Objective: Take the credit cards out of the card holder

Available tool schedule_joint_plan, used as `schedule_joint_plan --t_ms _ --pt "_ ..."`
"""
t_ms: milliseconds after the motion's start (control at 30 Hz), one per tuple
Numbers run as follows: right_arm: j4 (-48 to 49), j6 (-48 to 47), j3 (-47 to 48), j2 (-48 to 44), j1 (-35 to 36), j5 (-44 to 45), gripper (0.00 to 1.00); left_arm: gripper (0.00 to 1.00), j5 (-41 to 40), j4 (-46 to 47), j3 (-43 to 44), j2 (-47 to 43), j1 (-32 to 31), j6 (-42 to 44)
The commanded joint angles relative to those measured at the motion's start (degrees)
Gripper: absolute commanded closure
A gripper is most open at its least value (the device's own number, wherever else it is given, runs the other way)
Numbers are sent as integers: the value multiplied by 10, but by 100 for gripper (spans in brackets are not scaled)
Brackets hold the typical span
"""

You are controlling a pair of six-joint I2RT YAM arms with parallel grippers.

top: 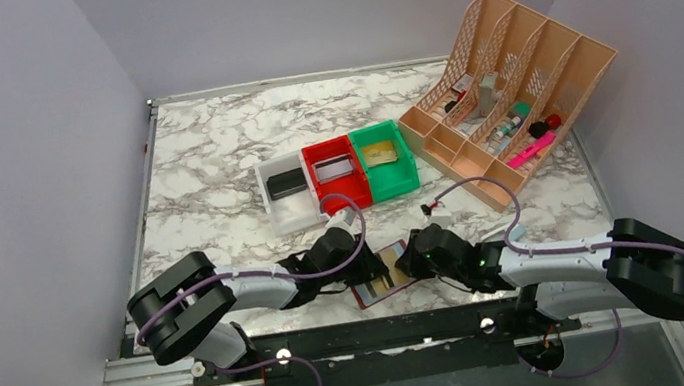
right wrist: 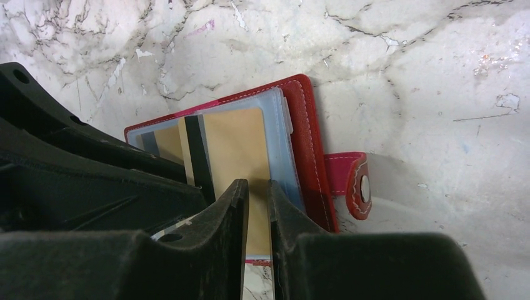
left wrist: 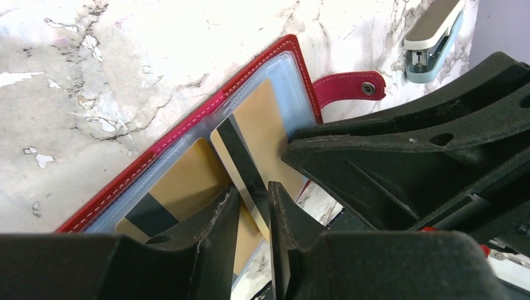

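My left jaws and right jaws stand nearly closed over the gold card [left wrist: 262, 125] in the card holder [left wrist: 297, 94]; whether either grips it, I cannot tell.

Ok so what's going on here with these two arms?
Both arms are working on the open red card holder at the table's near edge. The left gripper and right gripper are down on it, fingers nearly together, over a gold card that looks partly slid out. Whether either one grips it is unclear. A second gold card sits in its pocket. The white bin, red bin and green bin behind hold one card each.
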Motion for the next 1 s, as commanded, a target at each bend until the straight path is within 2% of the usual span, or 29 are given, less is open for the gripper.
schedule_joint_plan --t_ms 0,67,167,367,700,967 --pt "-31 7 -24 13 4 -35 79 74 -18 -27 12 34 -7 6" --pt "-31 8 -25 12 4 -34 79 78 -18 -26 14 37 -7 6" --pt "-36 10 -26 10 4 -29 79 90 -24 -26 11 31 -7 6" --pt "-70 28 -19 4 4 5 76 100 -39 -32 -13 1 -7 2" --pt "-98 59 -20 -17 4 43 73 100 -100 -172 3 -66 -6 41" --pt "-123 31 14 -59 4 70 69 100 -125 -257 34 -126 -5 100"
